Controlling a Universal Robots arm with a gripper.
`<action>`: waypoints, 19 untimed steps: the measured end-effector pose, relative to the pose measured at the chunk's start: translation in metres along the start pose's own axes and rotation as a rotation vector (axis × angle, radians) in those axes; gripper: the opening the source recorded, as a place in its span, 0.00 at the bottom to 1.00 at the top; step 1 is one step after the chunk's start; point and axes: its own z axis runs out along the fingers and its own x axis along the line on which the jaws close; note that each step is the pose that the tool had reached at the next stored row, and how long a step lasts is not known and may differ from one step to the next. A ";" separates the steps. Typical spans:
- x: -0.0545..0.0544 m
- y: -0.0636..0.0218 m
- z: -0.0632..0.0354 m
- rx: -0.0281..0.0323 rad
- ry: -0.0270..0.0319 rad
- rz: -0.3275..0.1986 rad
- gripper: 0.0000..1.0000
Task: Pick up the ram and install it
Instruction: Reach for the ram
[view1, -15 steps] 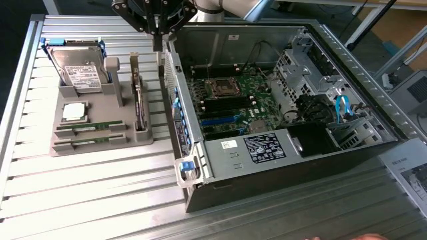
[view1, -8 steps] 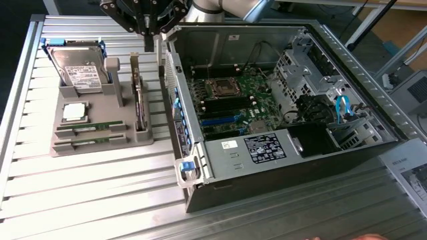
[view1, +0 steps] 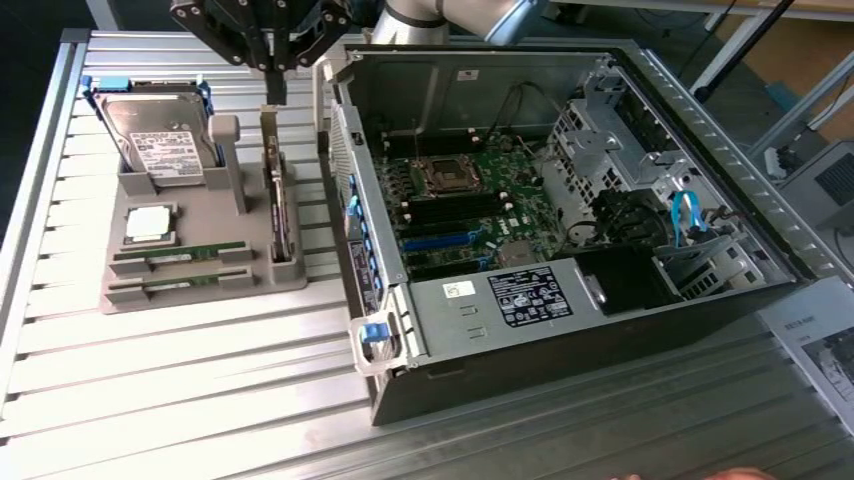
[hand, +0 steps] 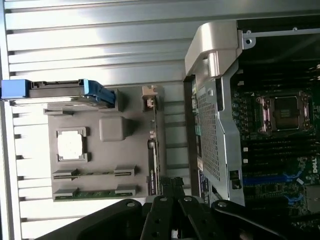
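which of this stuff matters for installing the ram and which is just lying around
For the job: ram stick, second ram stick, gripper, open computer case, motherboard.

Just lying about: hard drive, processor chip, expansion card, all on the grey holder.

Tray (view1: 200, 295) being borne by table (view1: 174, 400), at exterior view's left of case (view1: 561, 345). On tray: hard drive (view1: 160, 140) being held upright at far end, processor (view1: 150, 225) in middle, ram (view1: 180, 253) and second ram (view1: 174, 285) nearest camera — card (view1: 278, 200) along case-side edge.
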 end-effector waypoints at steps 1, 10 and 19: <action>0.003 -0.0002 -0.0001 0.0000 0.0000 0.000 0.10; 0.025 -0.0019 -0.0007 0.0000 0.0000 0.000 0.10; 0.048 -0.0037 -0.0013 0.0000 0.0001 0.000 0.10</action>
